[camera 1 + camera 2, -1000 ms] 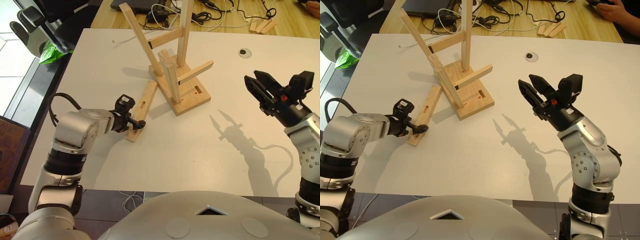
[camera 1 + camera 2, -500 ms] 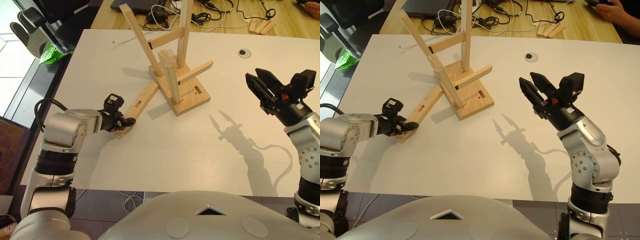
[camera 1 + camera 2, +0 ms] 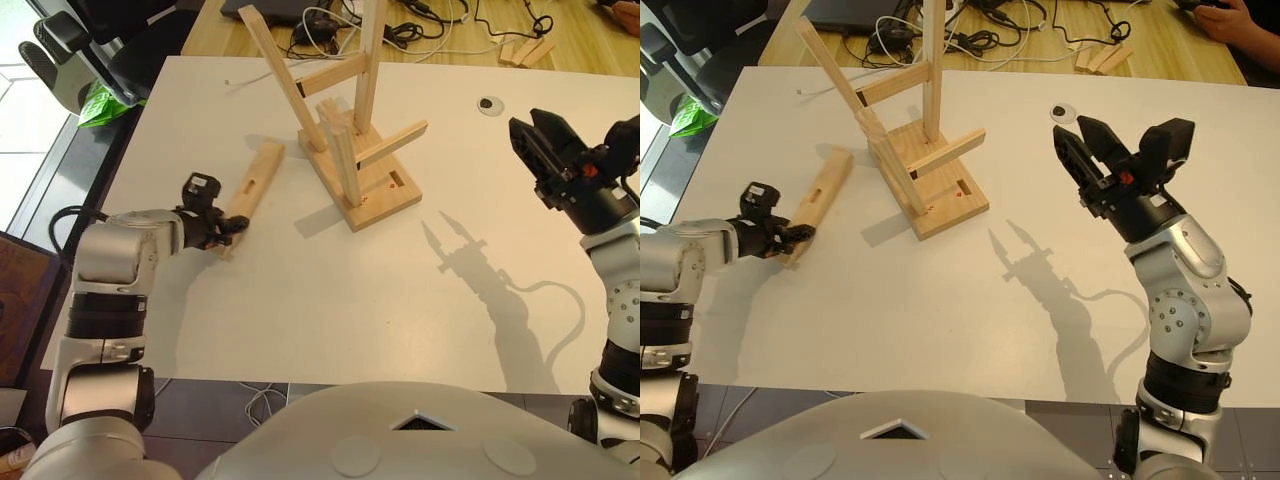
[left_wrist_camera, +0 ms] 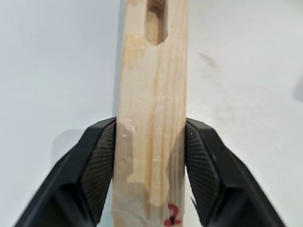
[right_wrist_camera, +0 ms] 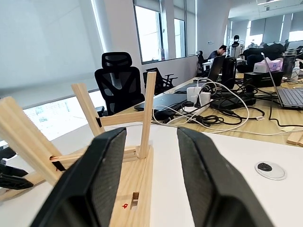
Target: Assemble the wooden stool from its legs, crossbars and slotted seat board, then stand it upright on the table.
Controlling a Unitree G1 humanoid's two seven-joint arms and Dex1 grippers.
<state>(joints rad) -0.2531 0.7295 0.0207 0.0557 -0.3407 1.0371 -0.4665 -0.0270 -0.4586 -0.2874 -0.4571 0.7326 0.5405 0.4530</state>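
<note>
The part-built stool (image 3: 345, 130) rests upside down on its slotted seat board (image 3: 378, 195) in the middle of the white table, legs and crossbars pointing up. A loose wooden leg (image 3: 250, 185) with a slot lies flat to its left. My left gripper (image 3: 222, 232) is shut on that leg's near end; the left wrist view has both black fingers (image 4: 102, 161) pressed against the wood (image 4: 151, 118). My right gripper (image 3: 580, 150) hangs open above the table's right side, facing the stool (image 5: 128, 142), with nothing between its fingers.
A round cable grommet (image 3: 488, 104) sits in the table at the back right. Cables and small wood pieces (image 3: 525, 50) lie on the wooden desk behind. Office chairs (image 5: 116, 82) stand beyond the table's left edge (image 3: 120, 180).
My left gripper has dragged the loose leg leftward, away from the seat board, and swung it. The right gripper has risen and moved right and farther back, still open.
</note>
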